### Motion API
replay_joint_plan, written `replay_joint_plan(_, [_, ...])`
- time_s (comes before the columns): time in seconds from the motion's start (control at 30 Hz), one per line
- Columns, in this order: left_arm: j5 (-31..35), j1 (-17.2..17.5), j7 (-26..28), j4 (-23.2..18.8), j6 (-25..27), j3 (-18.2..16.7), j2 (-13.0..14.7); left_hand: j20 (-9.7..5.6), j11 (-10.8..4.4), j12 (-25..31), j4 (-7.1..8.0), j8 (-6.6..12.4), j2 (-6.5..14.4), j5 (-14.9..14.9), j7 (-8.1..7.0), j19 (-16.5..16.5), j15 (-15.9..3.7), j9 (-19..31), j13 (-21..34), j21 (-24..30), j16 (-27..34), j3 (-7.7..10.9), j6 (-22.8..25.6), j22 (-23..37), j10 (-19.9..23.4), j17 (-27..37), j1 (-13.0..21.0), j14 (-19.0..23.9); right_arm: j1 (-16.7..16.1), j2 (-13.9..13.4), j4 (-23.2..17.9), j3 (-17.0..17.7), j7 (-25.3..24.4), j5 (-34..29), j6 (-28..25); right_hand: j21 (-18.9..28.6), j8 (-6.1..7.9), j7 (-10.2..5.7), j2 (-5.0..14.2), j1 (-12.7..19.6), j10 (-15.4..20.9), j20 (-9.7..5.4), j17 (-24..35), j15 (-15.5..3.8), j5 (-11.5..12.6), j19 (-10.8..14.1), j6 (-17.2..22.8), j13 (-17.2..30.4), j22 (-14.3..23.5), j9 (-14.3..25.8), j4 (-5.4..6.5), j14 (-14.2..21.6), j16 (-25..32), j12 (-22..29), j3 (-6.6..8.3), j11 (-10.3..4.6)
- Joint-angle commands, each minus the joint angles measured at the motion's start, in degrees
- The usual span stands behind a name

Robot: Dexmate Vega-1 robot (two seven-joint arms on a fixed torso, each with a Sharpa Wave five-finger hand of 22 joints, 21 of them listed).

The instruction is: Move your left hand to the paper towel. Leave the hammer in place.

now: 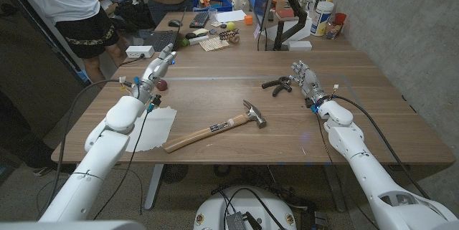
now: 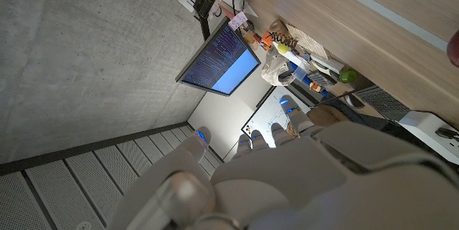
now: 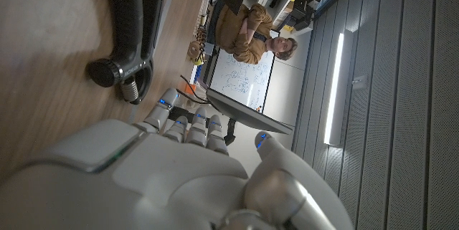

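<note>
Wooden table (image 1: 215, 104) | left hand (image 1: 156, 69) spread, beyond paper towel (image 1: 154, 128) | hammer (image 1: 215, 130) mid-table | right hand (image 1: 307, 83) spread near black pliers (image 1: 276, 84)

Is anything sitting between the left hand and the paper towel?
Yes, a dark red ball. The left hand is beyond the paper towel, whose far end lies under the left forearm. The hammer lies beside the towel, off that path.
</note>
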Motion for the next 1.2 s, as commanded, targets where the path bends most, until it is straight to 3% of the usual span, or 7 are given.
replay_joint_plan(0.03, [0.99,3.37,0.18,-3.63,0.9,-1.85,0.77,-2.76,-0.23,0.21,-0.26,0.44,0.82,0.15,-0.67,-15.68,-3.45,0.24,0.2,-0.2,-0.12,-0.09,-9.15,0.23,-7.79,-0.03,1.03,-13.46,0.08,0.08,0.1,-0.2,0.29,0.01,0.29,-0.13,0.33,0.01,4.92,-0.3,0.54,-6.16,0.21,-2.07,0.28,-2.58,0.28,0.19,0.11,0.21,0.06,-0.22,0.31,0.19,-0.11,0.03])
replay_joint_plan(0.43, [3.25,5.61,0.48,-6.2,0.42,-3.04,1.6,-2.82,-0.84,0.28,-0.44,0.69,0.86,0.04,-2.26,-15.82,-3.66,0.25,0.19,-0.44,-0.06,-0.37,-8.38,0.26,-7.72,-0.03,1.61,-13.63,0.33,0.09,0.3,-0.48,0.66,-0.08,0.34,-0.38,0.33,0.0,4.93,-0.33,0.54,-6.12,0.2,-2.03,0.29,-2.47,0.25,0.19,0.11,0.21,0.06,-0.19,0.3,0.19,-0.19,0.11])
replay_joint_plan(0.83, [7.35,7.97,1.65,-8.98,0.46,-4.0,2.91,-2.7,-0.98,0.38,-0.7,0.78,0.96,-0.1,-2.43,-16.24,-3.74,0.27,0.19,-0.73,-0.05,-0.6,-8.0,0.28,-7.46,-0.11,2.17,-13.72,0.77,0.23,0.95,-0.72,1.04,-0.15,0.62,-0.62,0.34,-0.01,4.93,-0.35,0.56,-6.12,0.19,-2.04,0.31,-2.39,0.26,0.19,0.12,0.2,0.06,-0.17,0.3,0.19,-0.27,0.14])
replay_joint_plan(1.0, [9.44,9.27,2.38,-10.18,0.55,-4.65,3.5,-1.33,-1.13,0.48,-0.96,0.88,0.96,-0.17,-2.85,-16.63,-3.67,0.27,0.18,-0.95,0.12,-0.72,-7.6,0.3,-7.11,-0.16,2.68,-13.25,0.74,0.26,0.81,-0.8,0.87,-0.3,0.61,-0.73,0.33,0.0,4.94,-0.37,0.57,-6.09,0.19,-2.03,0.31,-2.34,0.24,0.19,0.12,0.2,0.07,-0.16,0.3,0.19,-0.3,0.13])
replay_joint_plan(1.2, [10.41,10.68,2.34,-11.22,0.47,-5.74,3.93,-0.99,-1.24,0.57,-0.94,0.91,0.92,-0.19,-3.02,-16.58,-3.61,0.27,0.18,-1.0,0.22,-0.75,-7.39,0.32,-6.78,-0.07,2.88,-13.01,0.63,0.36,0.61,-0.94,0.63,-0.43,0.43,-0.87,0.33,-0.04,4.94,-0.38,0.56,-6.1,0.19,-2.06,0.32,-2.3,0.23,0.19,0.13,0.2,0.07,-0.13,0.3,0.18,-0.34,-0.04])
